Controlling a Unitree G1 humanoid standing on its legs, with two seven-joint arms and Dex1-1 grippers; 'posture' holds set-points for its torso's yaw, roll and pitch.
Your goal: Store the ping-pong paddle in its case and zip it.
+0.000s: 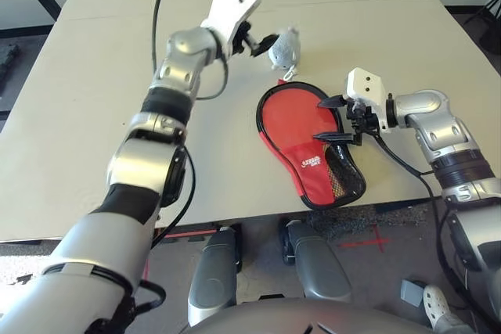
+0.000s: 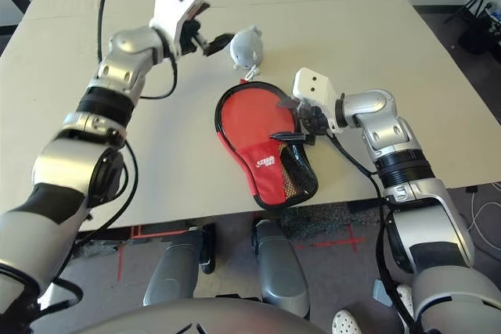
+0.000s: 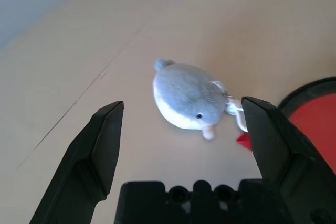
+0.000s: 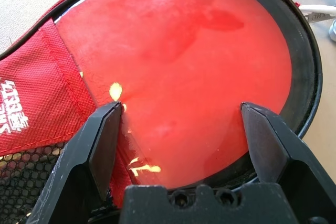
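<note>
Right, on the pale beige surface (image 1: 94,115) lies the red paddle-shaped fabric case (image 1: 309,146) with its black zipper edge, black mesh pocket and white logo, narrow end toward the near edge. Its round end has a clear window, and the round red rubber face of the ping-pong paddle (image 4: 189,72) sits inside against the black rim; the handle is hidden under the red fabric. Just beyond the case's round end rests a small grey-and-white plush toy (image 1: 285,48), with a pale cord or ring at its side reaching toward the case, though what it joins to is hard to make out. The left claw (image 1: 264,44) hangs close beside the toy, fingers spread wide, holding nothing. The right claw (image 1: 332,120) sits low at the case's right side, fingers wide apart over the red face, gripping nothing; whether the tips touch the case is unclear. Below the near edge, red tape marks show on the floor (image 1: 368,240).
</note>
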